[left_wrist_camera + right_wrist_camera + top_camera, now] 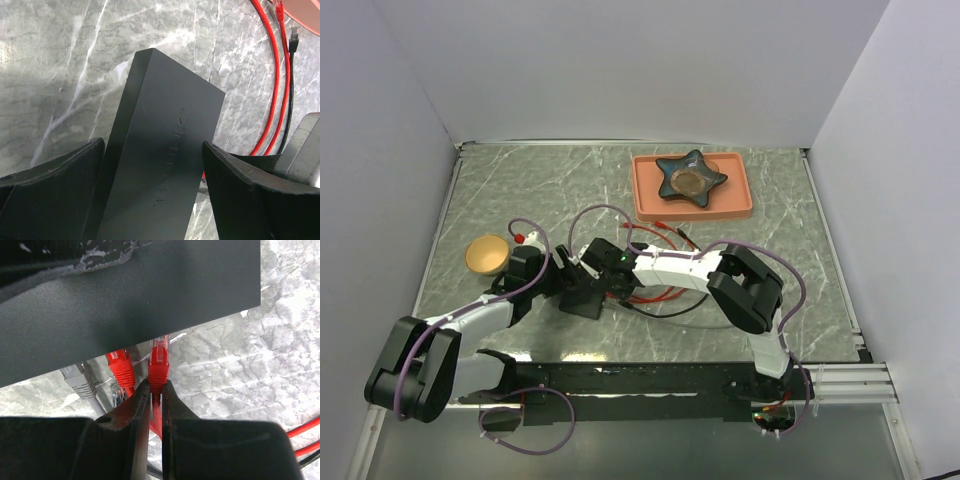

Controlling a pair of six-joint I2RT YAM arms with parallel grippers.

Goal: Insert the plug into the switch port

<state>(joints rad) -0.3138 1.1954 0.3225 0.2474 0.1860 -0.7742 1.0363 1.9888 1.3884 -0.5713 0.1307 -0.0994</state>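
Plainly, the switch, a flat matte-black slab with crisp edges and a faint embossed name on its top, lies near the middle of the grey, veined, marble-look table, between the two arms. The left gripper stands spread wide astride it, one blunt black finger hard by each long side; whether they squeeze the box I cannot tell. The right gripper is pinched almost closed on the moulded red boot of the plug, whose clear plastic tip meets the switch's near edge; whether it sits in a socket is hidden by the overhang. Just in front of it lie a second red plug and a grey plug. Glossy red cables and a thin black cable curve over the stone. Farther back a salmon rectangular tray holds a dark glazed star-shaped dish; a round golden bowl sits at the left
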